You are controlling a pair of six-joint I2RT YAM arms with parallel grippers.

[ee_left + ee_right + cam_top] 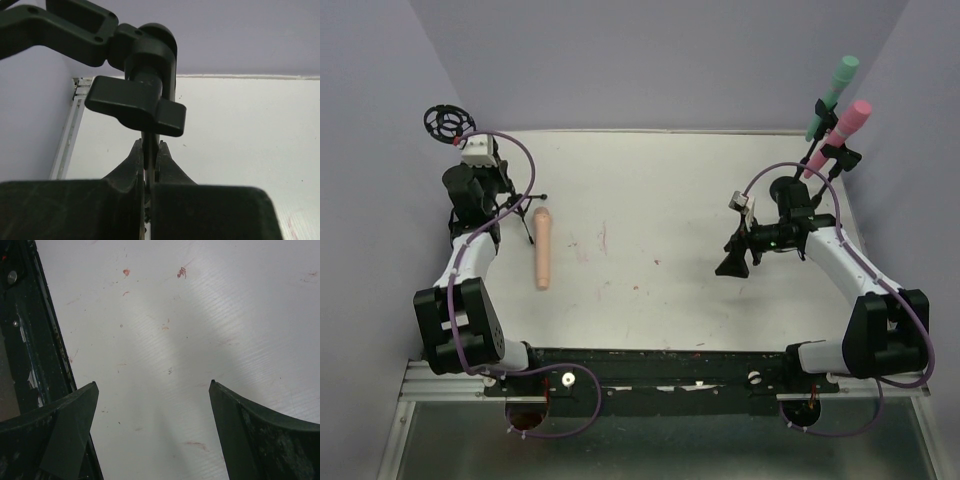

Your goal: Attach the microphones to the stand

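While the peach microphone [542, 248] lies near the left edge of the bench [670, 200], the left end effector [151, 150] pinches the stand rod [149, 136]; the right end effector [152, 390] gapes wide.

In the left wrist view the stand [145, 50] runs off the top edge above the left claw [151, 152], and its thin rod vanishes between the pinched fingers. The right claw [152, 390] is cropped in its own view, both spread fingers cut by the bottom edge.
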